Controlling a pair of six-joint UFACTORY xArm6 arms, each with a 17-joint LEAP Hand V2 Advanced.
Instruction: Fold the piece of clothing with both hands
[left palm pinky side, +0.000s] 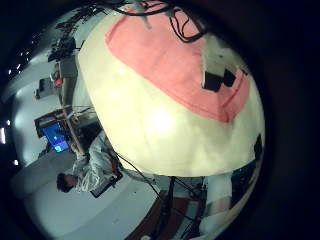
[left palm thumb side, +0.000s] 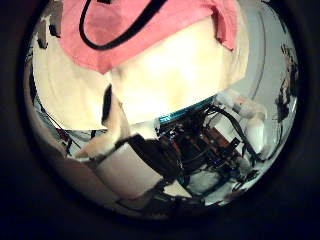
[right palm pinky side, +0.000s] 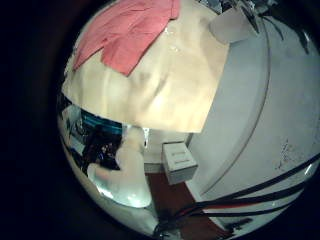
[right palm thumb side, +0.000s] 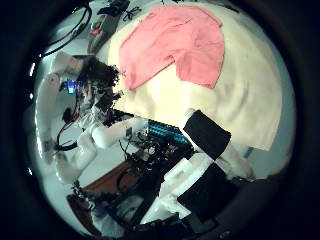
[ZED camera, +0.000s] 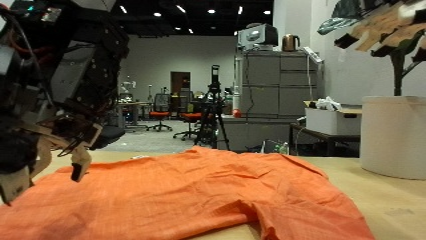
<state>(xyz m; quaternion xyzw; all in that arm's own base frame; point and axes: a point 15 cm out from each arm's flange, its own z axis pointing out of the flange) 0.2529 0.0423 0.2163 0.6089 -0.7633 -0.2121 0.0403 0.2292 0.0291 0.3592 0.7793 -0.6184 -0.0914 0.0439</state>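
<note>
Half the right robot hand (ZED camera: 386, 28) is cut off, apparently spread; the left robot hand (ZED camera: 60, 110) hangs relaxed above orange garment (ZED camera: 173, 195).

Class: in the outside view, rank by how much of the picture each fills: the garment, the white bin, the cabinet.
1. Garment, nearest the camera, which inflates it.
2. Cabinet.
3. White bin, cut by the edge; close to the cabinet, so that order is unsure.
</note>
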